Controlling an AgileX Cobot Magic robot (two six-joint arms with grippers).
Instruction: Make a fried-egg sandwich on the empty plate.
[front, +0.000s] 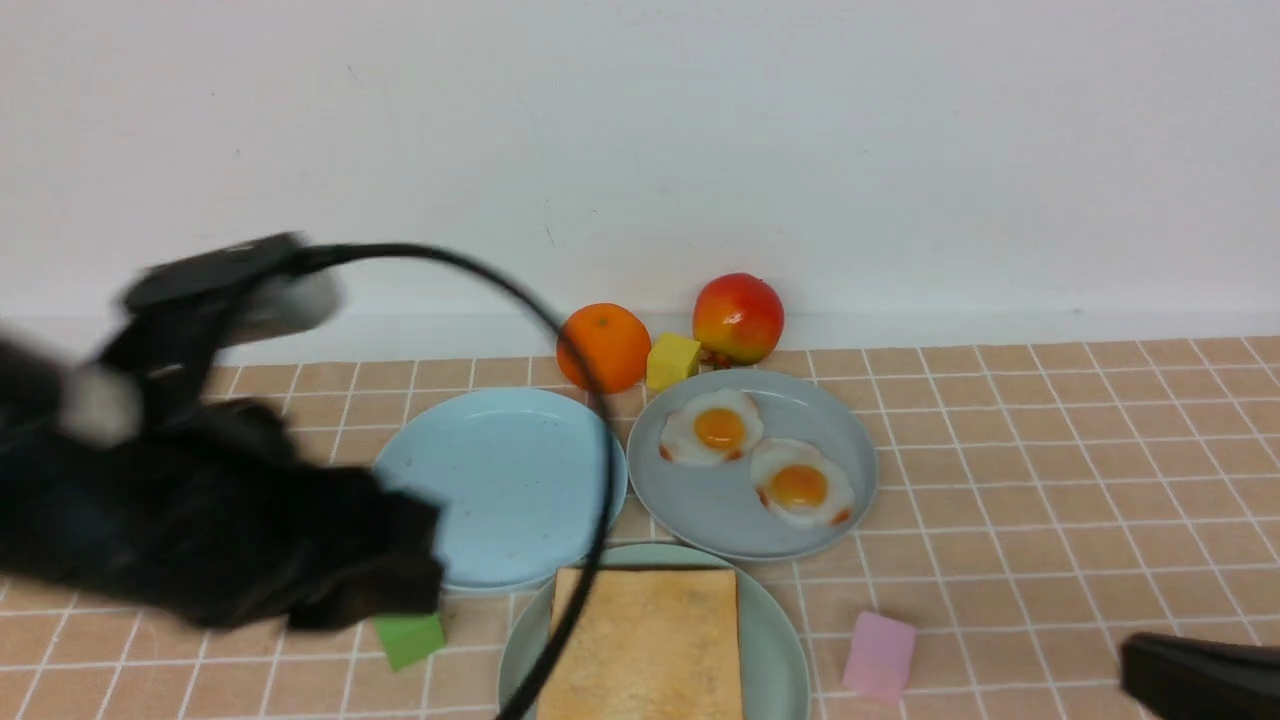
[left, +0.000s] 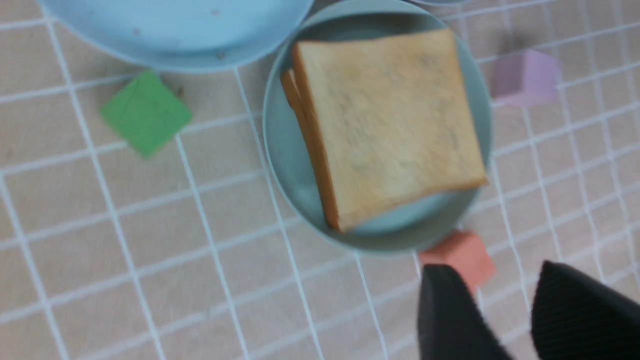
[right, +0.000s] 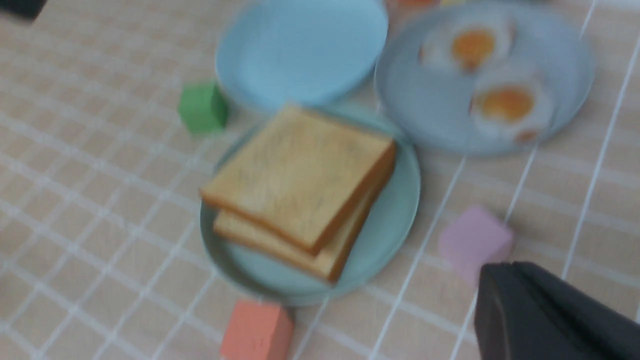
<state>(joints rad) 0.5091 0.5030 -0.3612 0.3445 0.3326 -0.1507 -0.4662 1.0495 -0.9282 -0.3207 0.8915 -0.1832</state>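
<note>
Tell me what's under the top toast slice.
A second toast slice shows beneath the top slice, resting on the mint-green plate. Anything between the slices is covered.

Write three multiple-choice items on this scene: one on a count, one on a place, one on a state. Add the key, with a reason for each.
1. How many toast slices lie on the mint-green plate?
A. four
B. one
C. two

2. Where are the fried eggs?
A. on the grey-blue plate
B. on top of the toast slices
C. between the toast slices

3. What state is the left end effector in?
A. shut on a toast slice
B. open and empty
C. shut on an egg

Key:
1 C: the right wrist view shows one slice stacked on another.
2 A: both eggs rest side by side on that plate, apart from the toast.
3 B: in the left wrist view its fingers stand apart with nothing between them.
</note>
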